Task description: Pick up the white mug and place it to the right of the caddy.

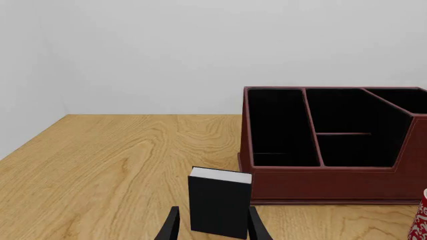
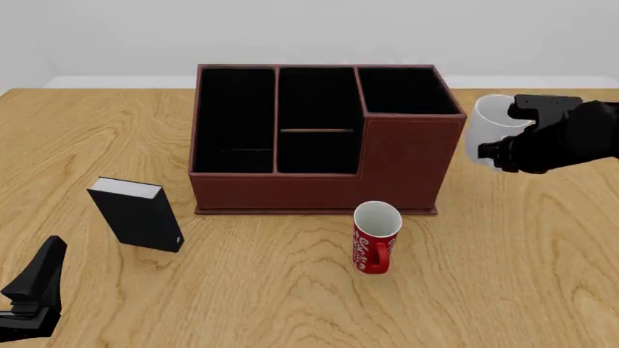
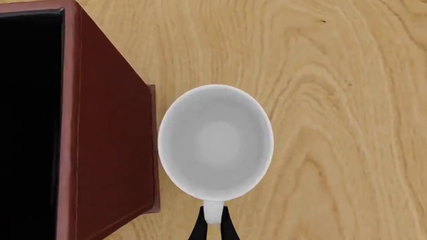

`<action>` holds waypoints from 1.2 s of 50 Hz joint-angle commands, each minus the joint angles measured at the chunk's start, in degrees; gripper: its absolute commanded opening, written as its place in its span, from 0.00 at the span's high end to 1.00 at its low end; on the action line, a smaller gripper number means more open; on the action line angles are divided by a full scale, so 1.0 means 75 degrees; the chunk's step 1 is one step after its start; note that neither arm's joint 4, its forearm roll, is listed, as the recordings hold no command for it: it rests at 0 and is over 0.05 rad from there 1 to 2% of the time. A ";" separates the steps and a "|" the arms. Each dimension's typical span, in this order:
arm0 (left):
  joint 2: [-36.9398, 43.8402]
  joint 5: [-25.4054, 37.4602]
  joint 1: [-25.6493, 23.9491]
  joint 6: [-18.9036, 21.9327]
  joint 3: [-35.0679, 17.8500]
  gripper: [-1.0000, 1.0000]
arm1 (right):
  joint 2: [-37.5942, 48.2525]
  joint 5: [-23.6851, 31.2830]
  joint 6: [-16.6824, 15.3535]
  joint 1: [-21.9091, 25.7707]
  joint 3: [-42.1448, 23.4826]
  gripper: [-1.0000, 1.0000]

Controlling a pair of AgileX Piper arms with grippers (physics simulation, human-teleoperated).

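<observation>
We are gripping the white mug (image 3: 215, 145) by its handle in the right gripper (image 3: 213, 226), just right of the caddy (image 2: 320, 138); the left gripper (image 1: 212, 227) is resting released near the black box (image 2: 138, 214).

White mug (image 2: 486, 130) held in right gripper just right of caddy (image 2: 320, 138); red mug (image 2: 375, 237) standing before caddy, box (image 2: 138, 214) lying front-left.

I saw a matt wood-grain worktop (image 2: 503, 290), a glossy smooth white mug (image 3: 215, 142), a leather-like reddish-brown caddy (image 2: 401, 163) with matt black lining, and a glossy red mug (image 2: 373, 239).
</observation>
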 commanded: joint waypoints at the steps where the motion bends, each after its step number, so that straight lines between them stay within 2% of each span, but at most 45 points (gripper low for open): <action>1: 0.0000 0.0000 0.0000 0.0000 0.0000 0.00 | 0.0156 -0.0211 0.0057 0.0031 0.0129 1.00; 60: 0.0000 0.0000 0.0000 0.0000 0.0000 0.00 | 0.1160 -0.1421 0.0428 0.0345 0.0916 1.00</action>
